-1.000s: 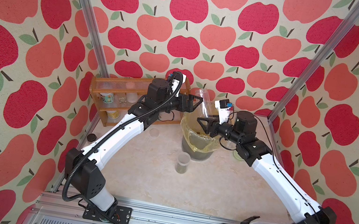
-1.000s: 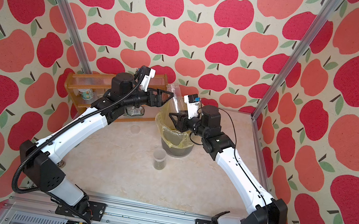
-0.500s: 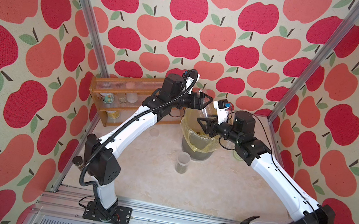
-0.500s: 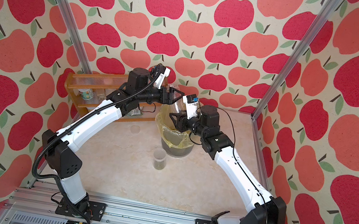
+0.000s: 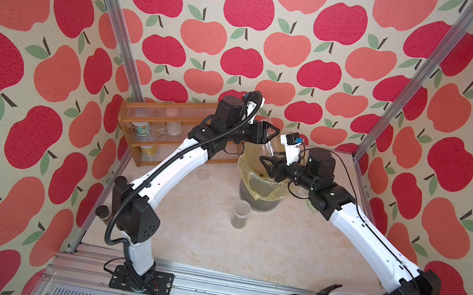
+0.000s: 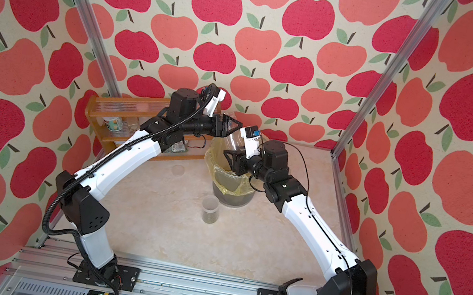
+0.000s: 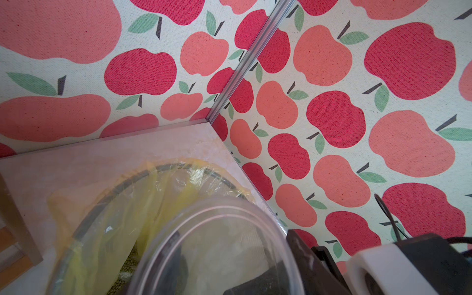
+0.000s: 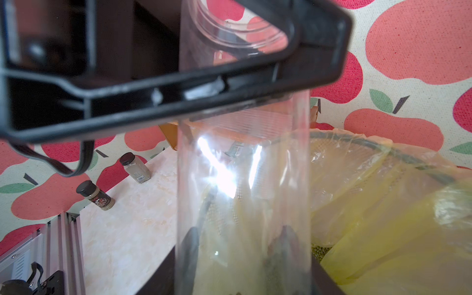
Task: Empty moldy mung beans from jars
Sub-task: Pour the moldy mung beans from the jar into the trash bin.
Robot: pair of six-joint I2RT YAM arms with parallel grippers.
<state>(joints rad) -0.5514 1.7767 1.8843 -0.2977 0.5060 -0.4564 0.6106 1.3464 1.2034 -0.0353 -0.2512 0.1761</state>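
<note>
Nearest, bare desk runs from the front edge to a short jar mid-desk holding mung beans. Just behind stands the bag-lined bin. Over its rim the right hand clamps the tall jar; the left hand meets its upper end, grip unclear. A wooden rack fills the far-left corner.

Staged robot test cell with a kitchen theme. Apple-print cloth walls hang on aluminium posts. My arm bases are bolted to a rail edging a marble-look tabletop. A wooden rack stands at the back.
</note>
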